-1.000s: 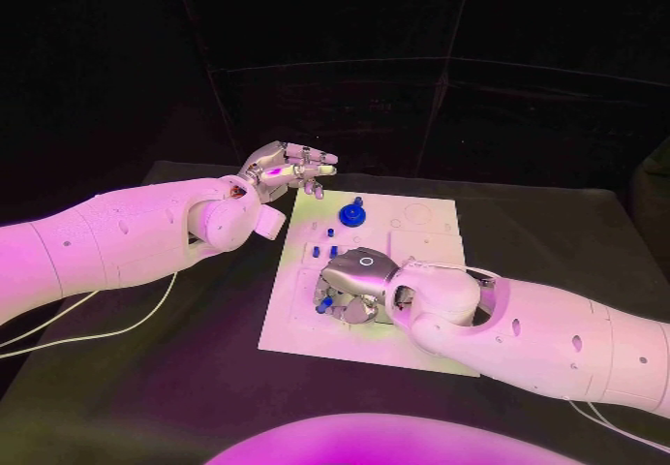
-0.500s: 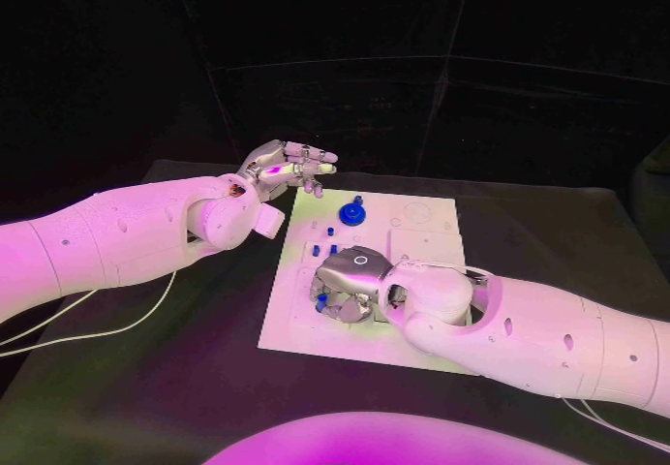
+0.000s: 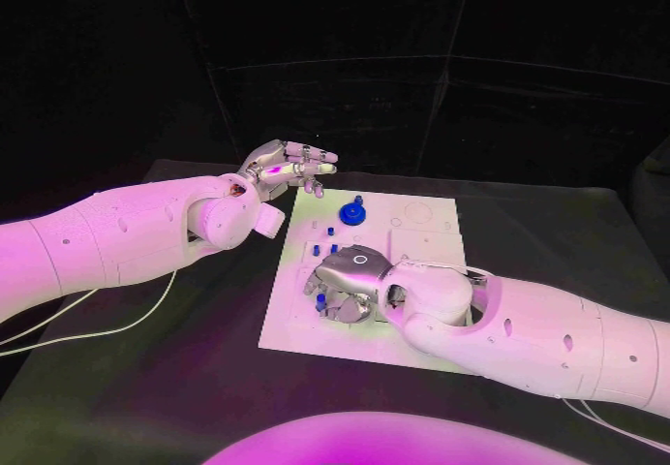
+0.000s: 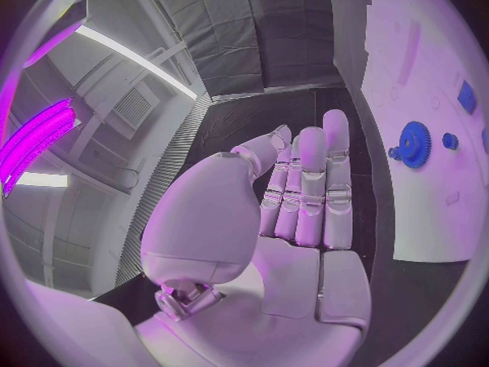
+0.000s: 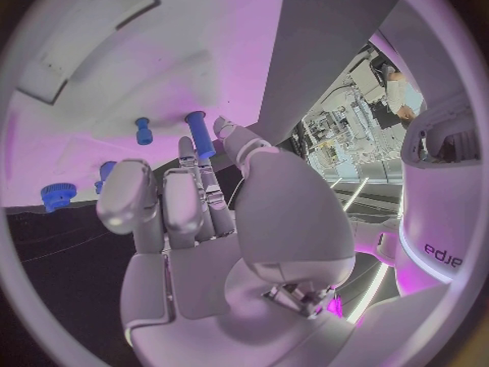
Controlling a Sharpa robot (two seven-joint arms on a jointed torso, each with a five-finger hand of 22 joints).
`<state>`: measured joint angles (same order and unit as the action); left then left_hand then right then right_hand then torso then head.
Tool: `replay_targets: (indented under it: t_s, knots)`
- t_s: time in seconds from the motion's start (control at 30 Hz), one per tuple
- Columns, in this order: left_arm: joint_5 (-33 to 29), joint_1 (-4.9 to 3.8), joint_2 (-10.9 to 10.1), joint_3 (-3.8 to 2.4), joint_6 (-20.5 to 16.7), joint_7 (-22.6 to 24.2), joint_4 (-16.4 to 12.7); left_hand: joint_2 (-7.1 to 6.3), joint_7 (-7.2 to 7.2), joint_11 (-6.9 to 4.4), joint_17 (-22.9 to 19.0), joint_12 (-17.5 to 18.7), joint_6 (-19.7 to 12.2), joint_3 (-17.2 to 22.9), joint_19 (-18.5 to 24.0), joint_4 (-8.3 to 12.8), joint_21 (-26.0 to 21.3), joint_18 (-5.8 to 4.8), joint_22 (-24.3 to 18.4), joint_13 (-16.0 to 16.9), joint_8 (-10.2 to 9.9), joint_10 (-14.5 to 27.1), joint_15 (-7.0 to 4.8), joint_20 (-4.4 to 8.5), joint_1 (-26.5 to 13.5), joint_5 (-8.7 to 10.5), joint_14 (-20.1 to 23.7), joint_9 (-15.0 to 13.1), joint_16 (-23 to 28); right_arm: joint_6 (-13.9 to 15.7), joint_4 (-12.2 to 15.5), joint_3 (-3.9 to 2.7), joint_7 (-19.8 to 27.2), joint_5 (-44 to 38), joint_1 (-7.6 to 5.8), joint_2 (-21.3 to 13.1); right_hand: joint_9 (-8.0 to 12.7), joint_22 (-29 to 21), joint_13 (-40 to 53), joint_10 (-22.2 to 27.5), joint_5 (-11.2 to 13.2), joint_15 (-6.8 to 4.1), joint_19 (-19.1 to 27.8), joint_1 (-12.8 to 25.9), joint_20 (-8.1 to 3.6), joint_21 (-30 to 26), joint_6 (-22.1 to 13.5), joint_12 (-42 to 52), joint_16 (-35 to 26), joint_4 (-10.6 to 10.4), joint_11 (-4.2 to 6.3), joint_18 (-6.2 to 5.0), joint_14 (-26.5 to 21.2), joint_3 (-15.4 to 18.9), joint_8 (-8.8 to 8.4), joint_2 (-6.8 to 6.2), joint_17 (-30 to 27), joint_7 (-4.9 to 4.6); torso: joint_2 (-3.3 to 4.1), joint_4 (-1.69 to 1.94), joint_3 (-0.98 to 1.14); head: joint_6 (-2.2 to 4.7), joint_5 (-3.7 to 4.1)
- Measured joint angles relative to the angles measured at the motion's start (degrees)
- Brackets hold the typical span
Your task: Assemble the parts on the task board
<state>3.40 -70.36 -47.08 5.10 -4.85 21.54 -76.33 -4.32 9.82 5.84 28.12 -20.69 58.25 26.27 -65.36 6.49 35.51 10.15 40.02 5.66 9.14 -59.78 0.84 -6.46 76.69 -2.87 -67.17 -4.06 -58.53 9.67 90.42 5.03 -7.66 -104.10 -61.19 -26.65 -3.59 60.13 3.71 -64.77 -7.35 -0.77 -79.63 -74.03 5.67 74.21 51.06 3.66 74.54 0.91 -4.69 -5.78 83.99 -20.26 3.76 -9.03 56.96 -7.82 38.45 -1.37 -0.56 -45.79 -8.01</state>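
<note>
We see the right robot hand [image 3: 350, 281] lowered over the near-left part of the task board [image 3: 419, 218], palm down, with its fingers curled toward the board surface. In the right wrist view, the right robot hand's fingers [image 5: 188, 192] reach toward a blue cylindrical peg [image 5: 200, 134]; the peg sits at the fingertips, but we cannot tell whether it is actually pinched or only touched. Beside that peg, a shorter blue peg [image 5: 143, 130] stands on the white board, and a blue gear [image 5: 58, 194] lies further off near the board's edge.

The left robot hand [image 3: 289, 167] is raised above the far-left corner of the task board, over the black desk [image 3: 167, 368]. In the left wrist view its fingers [image 4: 310, 183] are stretched out straight and side by side, and nothing is in its palm, so it is open and holding nothing.

Moving outward across the board in the head view, a blue gear [image 3: 353, 212] with a raised hub sits on the far half of the board, just beyond the left hand's reach. Between that gear and the right hand, a few small blue pegs [image 3: 331, 232] stand on the board. More blue pieces [image 3: 319, 302] show right under the right hand's fingers.
</note>
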Motion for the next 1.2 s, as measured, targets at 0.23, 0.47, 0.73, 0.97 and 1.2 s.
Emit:
replay_targets:
  t_s: [0.23, 0.47, 0.73, 0.97, 1.2]
  knots:
    - [0.0, 0.00, -0.1, 0.00, 0.1, -0.1, 0.0, 0.00, 0.00, 0.01, -0.1, -0.4, 0.0, 0.0, 0.0, 0.0, 0.0, 0.00, 0.0, 0.0, 0.0, 0.4, 0.00, 0.00, 0.0, 0.00, 0.0, 0.0, 0.0, 3.5, 1.0, 0.00, -0.1, 0.3, 0.01, -2.1, 0.0, -8.8, 0.1, 10.0, -1.7, 1.40, 3.5, -0.8, 0.96, -5.7, -6.6, 1.2, -3.3, -0.9, -1.76, -0.92, -0.9, 7.9, 0.00, 0.80, -5.6, 0.76, -0.01, 0.00, 0.03, 0.03, 0.09]
    - [0.0, 0.00, -0.3, 0.00, 0.2, -0.2, 0.1, 0.00, 0.00, 0.10, -0.1, -0.4, 0.0, 0.0, 0.0, 0.0, 0.0, 0.00, -0.1, 0.0, 0.0, 0.5, 0.00, 0.00, 0.0, 0.00, 0.0, 0.1, 0.0, 9.6, 5.5, -0.02, 0.8, 4.8, -0.44, -9.7, -0.9, -8.3, 1.1, 5.1, -3.9, 0.95, 2.9, -2.5, 0.38, -5.7, -0.9, 6.7, -3.3, -1.9, -0.49, -0.92, -0.4, 11.5, 1.14, 2.53, -5.5, -1.05, -0.18, -0.14, 0.01, 0.26, 0.83]
    - [0.0, 0.01, -0.4, 0.03, 0.3, -0.2, 0.0, 0.00, 0.00, 0.10, -0.1, -0.4, 0.0, 0.0, 0.0, 0.0, 0.0, 0.00, -0.1, 0.0, 0.0, 0.5, 0.00, 0.00, 0.0, 0.00, 0.0, 0.0, 0.0, 13.5, 11.6, -0.17, 0.3, 20.6, -2.22, -22.6, -1.6, 4.5, 9.9, -11.3, -7.1, -1.64, -2.6, -0.9, -1.80, 2.4, 5.8, 21.5, 3.2, -4.3, 2.68, 0.50, 0.1, 13.9, 4.28, 3.30, 5.8, 0.77, -0.62, -0.63, -0.13, 1.30, 3.13]
    - [0.0, 0.02, -0.7, 0.47, 0.3, -0.2, -0.3, 0.00, 0.00, 0.10, -0.2, -0.4, 0.0, 0.0, 0.0, 0.0, 0.0, -0.01, -0.1, 0.0, 0.0, 0.5, 0.00, 0.00, 0.0, 0.00, 0.0, 0.0, 0.0, 13.8, 14.1, -0.08, -5.2, 29.9, -2.39, -30.2, -2.3, 8.9, 50.7, -12.7, -9.5, -1.84, -3.6, 1.4, -2.85, 5.2, 6.7, 58.2, 6.6, -7.9, 3.48, 1.39, 0.0, 20.7, 7.16, 3.85, 11.4, 1.66, -1.11, -1.46, -0.27, 1.99, 4.99]
    - [0.0, 0.03, -0.9, 0.80, 0.3, -0.1, -0.6, 0.00, 0.00, 0.10, -0.2, -0.4, 0.0, 0.0, 0.0, 0.0, 0.0, 0.00, -0.1, 0.0, 0.0, 0.5, 0.00, 0.00, 0.0, 0.00, 0.0, 0.0, 0.0, 13.4, 15.0, -0.04, -13.0, 30.7, -1.50, -33.2, -3.1, 10.7, 63.2, -14.0, -8.7, -1.84, -3.7, 2.4, -2.70, 6.1, 6.7, 68.0, 7.8, -10.5, 3.27, 1.38, 0.0, 24.7, 9.05, 5.02, 14.4, 1.66, -1.47, -2.14, -0.27, 1.93, 5.54]
